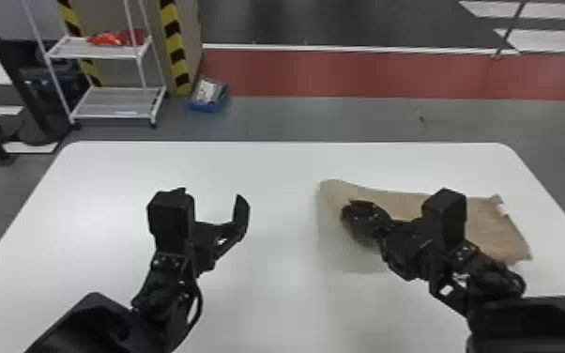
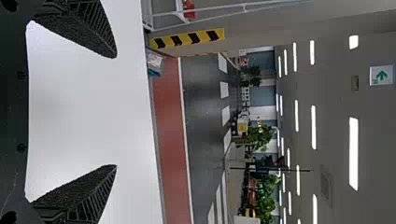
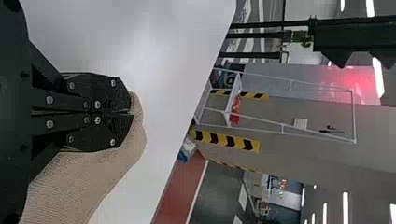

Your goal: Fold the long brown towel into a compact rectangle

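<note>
Brown towel [image 1: 488, 230] partly behind right claw [image 1: 354, 210]; blue bin [image 1: 205, 107] beyond table [image 1: 267, 178].

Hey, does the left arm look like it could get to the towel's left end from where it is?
Probably yes: the left gripper is open, with only bare table between it and the towel. The right gripper, pinching that end, might crowd it.
</note>
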Tool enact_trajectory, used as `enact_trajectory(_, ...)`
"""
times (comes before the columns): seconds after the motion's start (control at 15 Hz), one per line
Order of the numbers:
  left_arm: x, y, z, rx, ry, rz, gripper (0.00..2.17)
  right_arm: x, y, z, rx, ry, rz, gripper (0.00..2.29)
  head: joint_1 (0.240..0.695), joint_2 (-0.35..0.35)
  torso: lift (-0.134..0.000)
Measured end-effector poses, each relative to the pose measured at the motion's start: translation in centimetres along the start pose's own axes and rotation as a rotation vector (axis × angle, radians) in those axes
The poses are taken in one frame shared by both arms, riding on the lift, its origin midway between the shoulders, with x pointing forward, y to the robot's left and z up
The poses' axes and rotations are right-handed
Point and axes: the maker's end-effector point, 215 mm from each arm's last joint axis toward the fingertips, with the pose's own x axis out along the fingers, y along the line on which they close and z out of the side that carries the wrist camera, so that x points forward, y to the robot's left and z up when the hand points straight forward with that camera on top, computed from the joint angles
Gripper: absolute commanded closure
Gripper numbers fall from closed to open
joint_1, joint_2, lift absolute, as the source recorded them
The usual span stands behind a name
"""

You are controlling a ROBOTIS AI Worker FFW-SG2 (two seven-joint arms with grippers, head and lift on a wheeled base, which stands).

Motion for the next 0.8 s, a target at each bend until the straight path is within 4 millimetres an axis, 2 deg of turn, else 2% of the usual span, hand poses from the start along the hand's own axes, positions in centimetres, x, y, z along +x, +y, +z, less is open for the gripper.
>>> enact_trajectory(0.13, 0.3, 0.5, 0.0, 0.0, 0.001, 0.008, 0.04, 1.4, 2.3, 1.3, 0.001, -0.037, 0.063, 1.48, 0.695, 0.039, -0.125)
enact_trajectory(0.27, 0.4, 1.2, -0.2, 0.001, 0.003, 0.018, 0.04, 2.6, 5.2, 2.1, -0.016, -0.05, 0.123, 1.48, 0.695, 0.07, -0.125)
enact_trajectory(0.33, 0.4, 1.5, -0.3, 0.0, 0.005, 0.022, 0.04, 3.1, 7.1, 2.3, -0.027, -0.051, 0.158, 1.48, 0.695, 0.106, -0.125)
enact_trajectory(0.47, 0.6, 1.8, -0.4, -0.007, 0.006, 0.026, 0.04, 3.5, 10.4, 2.2, -0.044, -0.044, 0.22, 1.48, 0.695, 0.14, -0.125)
enact_trajectory(0.53, 0.7, 1.9, -0.3, -0.01, 0.004, 0.026, 0.04, 3.6, 11.5, 2.0, -0.053, -0.038, 0.239, 1.48, 0.695, 0.15, -0.125)
enact_trajectory(0.6, 0.8, 1.9, -0.3, -0.011, 0.004, 0.026, 0.04, 3.5, 12.2, 1.7, -0.056, -0.032, 0.249, 1.36, 0.695, 0.161, -0.125)
enact_trajectory(0.67, 0.9, 1.8, -0.3, -0.012, 0.004, 0.025, 0.04, 3.5, 12.5, 1.3, -0.056, -0.024, 0.252, 0.8, 0.695, 0.163, -0.125)
enact_trajectory(0.73, 0.9, 1.7, -0.3, -0.012, 0.004, 0.024, 0.04, 3.6, 12.5, 0.7, -0.056, -0.015, 0.24, 0.03, 0.695, 0.163, -0.125)
enact_trajectory(0.8, 1.0, 1.6, -0.3, -0.012, 0.005, 0.022, 0.04, 3.7, 12.2, 0.6, -0.063, -0.023, 0.218, 0.0, 0.695, 0.159, -0.125)
